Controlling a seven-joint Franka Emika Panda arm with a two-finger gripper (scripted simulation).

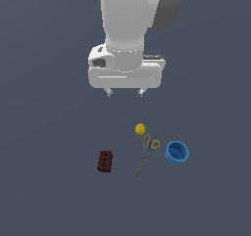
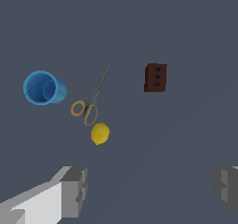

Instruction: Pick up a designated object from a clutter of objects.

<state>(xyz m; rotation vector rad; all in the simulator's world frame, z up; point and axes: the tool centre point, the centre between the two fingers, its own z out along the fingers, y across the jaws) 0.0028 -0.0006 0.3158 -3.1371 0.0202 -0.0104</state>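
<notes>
Blue cup (image 1: 176, 152) stands upright with mouth open, interior empty as far as the wrist view shows. Scissors (image 1: 145, 154) lie flat on the plain dark grey-blue surface (image 1: 49, 191), blades closed, between the cup on the exterior view's right and the dark red brick (image 1: 105, 161) on its left; yellow ball (image 1: 140, 129) sits just beside the handles. Gripper (image 1: 125, 92) hangs above the clutter, fingers spread wide, holding nothing.

Flat, even, dim render light (no cast shadows); sharp, undistorted.
</notes>
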